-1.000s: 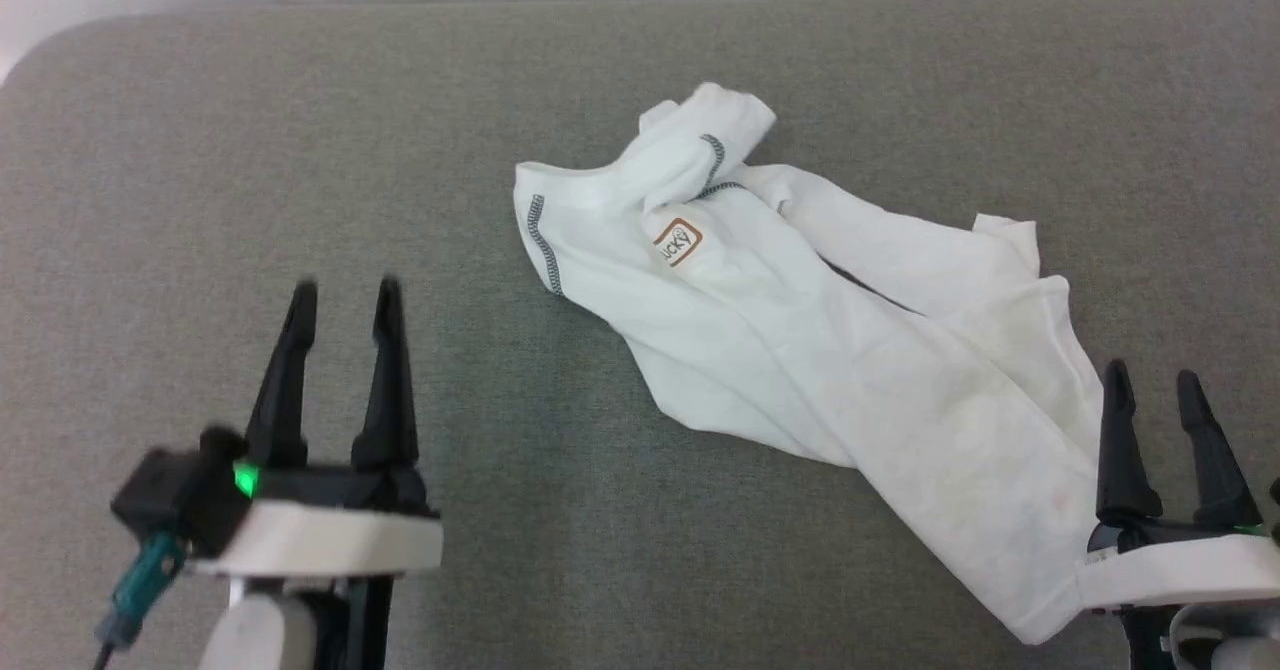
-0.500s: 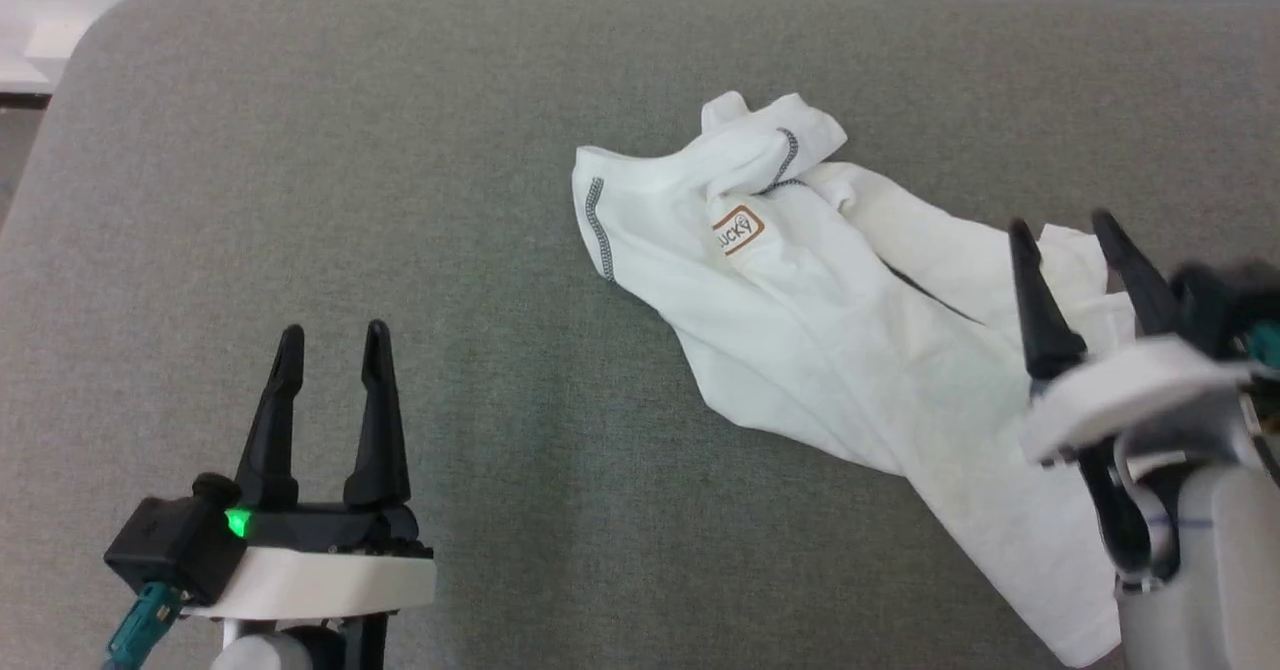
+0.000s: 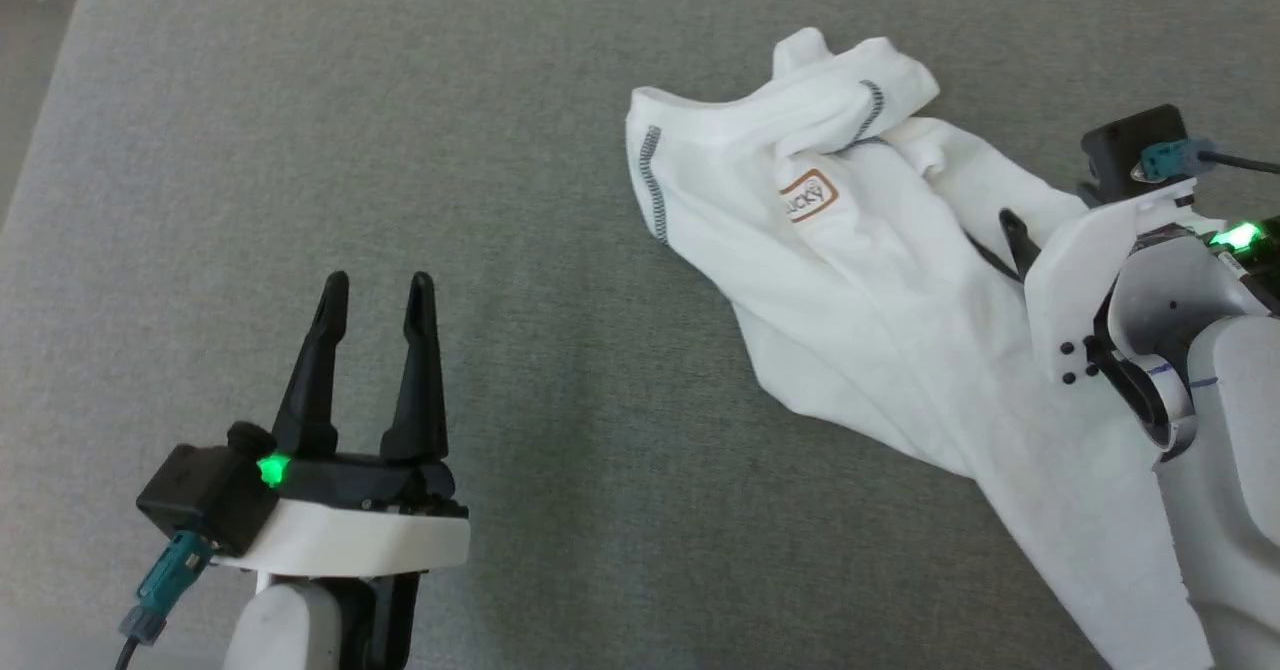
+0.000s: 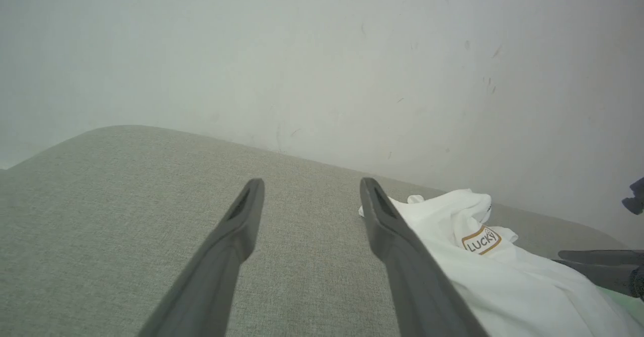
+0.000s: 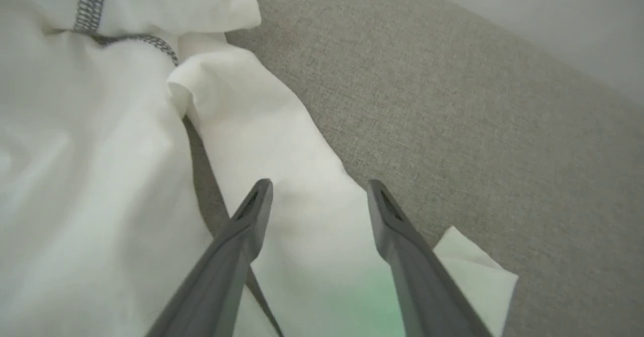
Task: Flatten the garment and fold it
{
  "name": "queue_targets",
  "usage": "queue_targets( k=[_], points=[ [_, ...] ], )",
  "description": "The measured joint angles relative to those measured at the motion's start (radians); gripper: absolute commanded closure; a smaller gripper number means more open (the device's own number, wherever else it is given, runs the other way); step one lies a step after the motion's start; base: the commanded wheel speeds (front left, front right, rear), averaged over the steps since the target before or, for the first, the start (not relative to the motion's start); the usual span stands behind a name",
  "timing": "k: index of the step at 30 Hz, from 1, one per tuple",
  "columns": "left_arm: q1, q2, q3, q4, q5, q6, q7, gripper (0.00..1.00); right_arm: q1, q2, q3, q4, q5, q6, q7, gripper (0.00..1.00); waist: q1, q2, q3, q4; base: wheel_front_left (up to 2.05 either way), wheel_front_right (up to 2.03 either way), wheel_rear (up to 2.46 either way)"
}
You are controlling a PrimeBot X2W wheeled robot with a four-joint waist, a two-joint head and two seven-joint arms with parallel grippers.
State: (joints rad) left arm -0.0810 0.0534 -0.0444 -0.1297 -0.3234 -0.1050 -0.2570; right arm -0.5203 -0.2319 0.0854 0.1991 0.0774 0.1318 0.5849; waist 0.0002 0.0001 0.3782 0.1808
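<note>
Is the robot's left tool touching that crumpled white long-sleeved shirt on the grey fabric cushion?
Apart. The head view shows bare grey fabric cushion between the left tool and the white long-sleeved shirt.

Grey woven fabric surface [image 3: 480, 150]: bare ground ahead of and right of black two-fingered left gripper [image 3: 378, 282], up to crumpled white thin-fabric shirt [image 3: 870, 330]. Bunched folds [image 3: 850, 90] at its far end. Pale wall [image 4: 322, 50] closes far edge.

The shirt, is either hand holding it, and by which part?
Nothing is held. The right hand is open over the shirt, the left hand open beside it.
</note>
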Motion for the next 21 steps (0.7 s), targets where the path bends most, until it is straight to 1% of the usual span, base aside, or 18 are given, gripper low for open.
queue_targets(
  k=[3,7,8,9,10,14,21],
  points=[
    [-0.010,-0.001,-0.011,0.004,-0.006,0.000,0.000,0.00,-0.015,-0.039,0.037,0.044,0.030,0.000,0.049,0.00,0.0000,0.0000,0.013,0.024,0.00,0.00,0.00],
    [-0.011,-0.001,-0.018,0.013,-0.011,0.000,0.000,0.00,-0.056,-0.077,0.074,0.080,0.058,0.000,0.081,0.00,-0.0002,0.0000,0.025,0.049,0.00,0.00,0.00],
    [-0.013,-0.001,-0.020,0.016,-0.013,0.000,0.000,0.00,-0.064,-0.080,0.070,0.089,0.065,0.000,0.084,0.00,-0.0002,0.0000,0.027,0.054,0.00,0.00,0.00],
    [-0.014,-0.001,-0.022,0.017,-0.014,0.000,0.000,0.00,-0.070,-0.081,0.067,0.097,0.068,0.000,0.084,0.57,-0.0002,0.0000,0.029,0.058,0.00,0.00,0.00],
    [-0.014,-0.001,-0.024,0.019,-0.015,0.000,0.000,0.00,-0.071,-0.081,0.063,0.104,0.071,0.000,0.087,1.00,-0.0002,0.0000,0.030,0.061,0.00,0.00,0.00],
    [-0.014,-0.001,-0.023,0.023,-0.020,0.000,0.000,0.00,-0.072,-0.067,0.051,0.118,0.077,0.000,0.071,1.00,-0.0001,0.0000,0.023,0.062,0.00,0.00,0.00],
    [-0.005,-0.001,-0.018,0.033,-0.018,0.000,0.000,0.00,-0.067,-0.066,0.025,0.123,0.073,0.001,-0.030,1.00,-0.0002,0.0000,-0.017,0.033,0.00,0.00,0.00]
  ],
)
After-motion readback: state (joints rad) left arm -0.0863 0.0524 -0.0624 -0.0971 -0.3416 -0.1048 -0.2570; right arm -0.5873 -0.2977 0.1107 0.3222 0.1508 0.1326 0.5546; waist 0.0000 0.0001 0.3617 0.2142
